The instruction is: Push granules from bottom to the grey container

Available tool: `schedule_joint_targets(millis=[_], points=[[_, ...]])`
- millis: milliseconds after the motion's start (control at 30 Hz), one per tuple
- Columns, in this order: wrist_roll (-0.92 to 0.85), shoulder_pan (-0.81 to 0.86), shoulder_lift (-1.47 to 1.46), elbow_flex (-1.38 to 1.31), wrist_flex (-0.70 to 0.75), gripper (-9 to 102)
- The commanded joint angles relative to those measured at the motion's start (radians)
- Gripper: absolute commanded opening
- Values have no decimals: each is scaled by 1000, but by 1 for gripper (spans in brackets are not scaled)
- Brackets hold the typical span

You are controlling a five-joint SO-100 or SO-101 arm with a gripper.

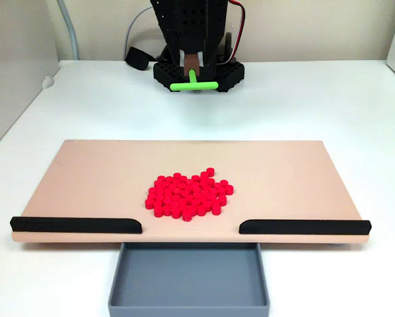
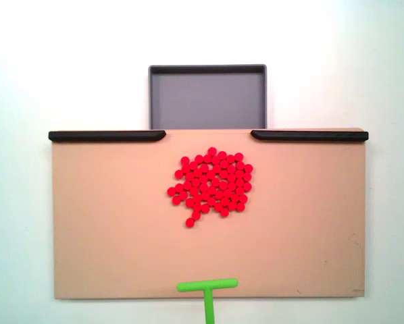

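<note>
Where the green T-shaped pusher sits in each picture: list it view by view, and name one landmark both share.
A fixed view, facing the arm: the green T-shaped pusher is at top centre, hanging from the black arm, beyond the tan flat board.
A fixed view, from above: the pusher is at bottom centre, its crossbar over the board's near edge.
Shared landmark: the cluster of bright red granules mid-board.

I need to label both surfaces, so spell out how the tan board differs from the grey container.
The tan board is a wide flat slab with no walls, only two black strips along one edge; the grey container is much narrower, with low walls all round. The board carries the red granules; the container holds nothing. The container sits lower, at the gap between the strips. Both are rectangular and rest on the white table.
</note>
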Motion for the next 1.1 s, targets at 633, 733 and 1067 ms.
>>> schedule_joint_targets(millis=[633,733,1067], points=[[12,-6,-34,-23,-8,0],[20,-5,-32,-23,-8,0],[48,-5,-28,-23,-6,0]])
